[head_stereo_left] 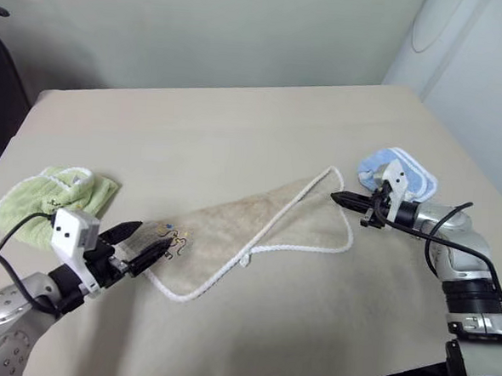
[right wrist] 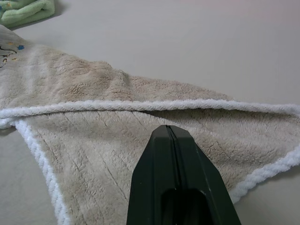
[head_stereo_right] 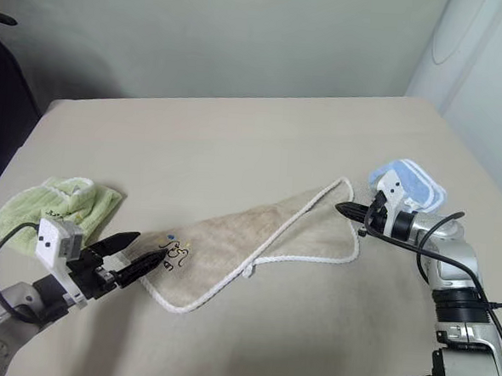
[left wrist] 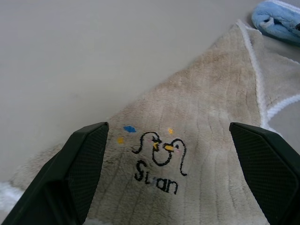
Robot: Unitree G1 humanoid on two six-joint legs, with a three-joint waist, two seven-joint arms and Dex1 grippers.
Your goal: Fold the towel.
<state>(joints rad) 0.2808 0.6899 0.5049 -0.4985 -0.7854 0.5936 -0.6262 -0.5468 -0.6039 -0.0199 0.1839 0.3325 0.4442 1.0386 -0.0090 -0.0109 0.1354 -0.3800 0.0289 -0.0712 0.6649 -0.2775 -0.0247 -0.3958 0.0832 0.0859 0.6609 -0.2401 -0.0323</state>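
Left gripper (head_stereo_left: pixel 149 252) stood wide open over the towel's (head_stereo_left: pixel 257 231) near corner, its wrist view catching the embroidered mark (left wrist: pixel 159 161) between the fingers; the right gripper (head_stereo_left: pixel 339 197), pressed shut, hovered at the far corner's white edging (right wrist: pixel 140 105). Bare table (head_stereo_left: pixel 238 127) stretched beyond, with a green towel (head_stereo_left: pixel 50 197) and a blue towel (head_stereo_left: pixel 405 174) off to either side.

You have a beige tabletop (head_stereo_left: pixel 238 127) carrying the tan towel (head_stereo_left: pixel 257 227) mid-surface, a light-green towel (head_stereo_left: pixel 50 197) at its left and a light-blue towel (head_stereo_left: pixel 401 173) at its right.
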